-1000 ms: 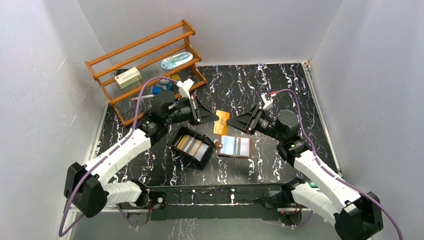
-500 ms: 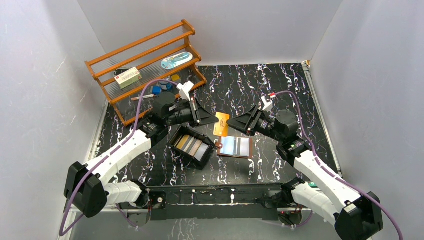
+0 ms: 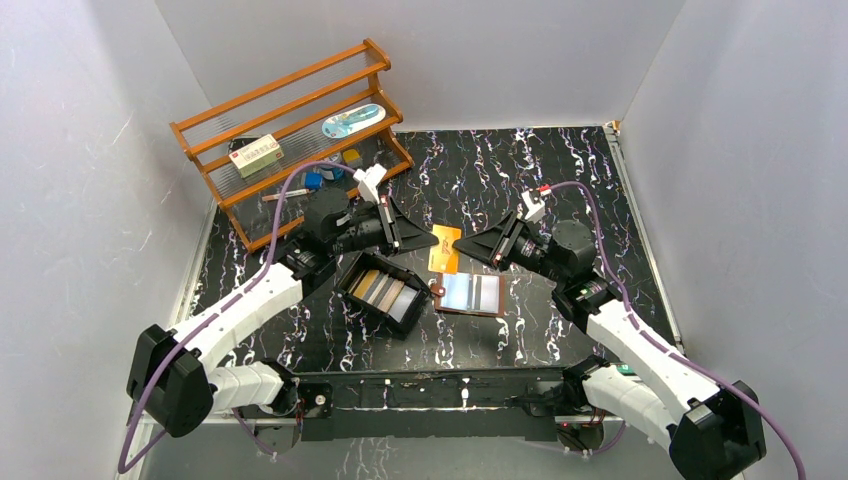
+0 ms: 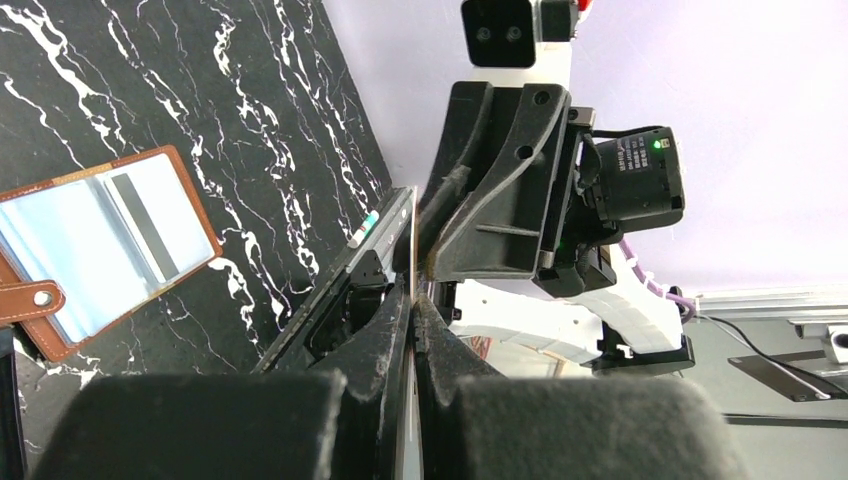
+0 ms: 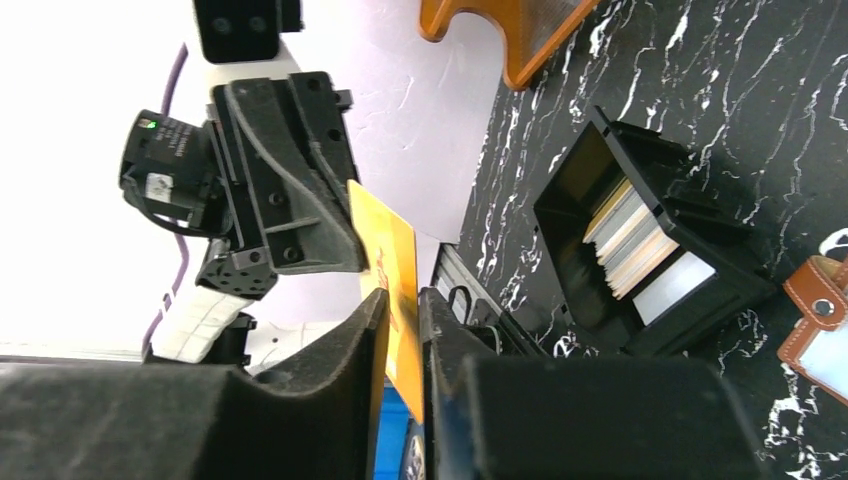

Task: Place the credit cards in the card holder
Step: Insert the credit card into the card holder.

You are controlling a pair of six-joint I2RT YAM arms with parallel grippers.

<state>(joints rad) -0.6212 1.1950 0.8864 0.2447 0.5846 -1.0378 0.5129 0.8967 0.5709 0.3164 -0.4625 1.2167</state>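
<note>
**Left gripper (image 3: 431, 240) and right gripper (image 3: 463, 245) on one gold-orange card (image 3: 443, 250), above the table**

Left gripper: fingers together, clamped on the left edge of the gold-orange card. Card is held roughly flat, off the table (image 3: 560, 170). Right gripper: jaws narrow, one on either side of the card's opposite edge. The right wrist view does not settle whether they pinch it or only straddle it.

Nearest the arm bases, the card holder (image 3: 470, 293) lies open and flat on the black marbled table, pale pockets up, snap tab at its left end. It sits just below the held card, apart from it. Black tray (image 3: 392, 266) just left of the holder, with silver-grey, tan and white cards (image 3: 385, 292) stacked inside.

Far left corner: wooden shelf (image 3: 378, 62) with small items on its tiers
</note>
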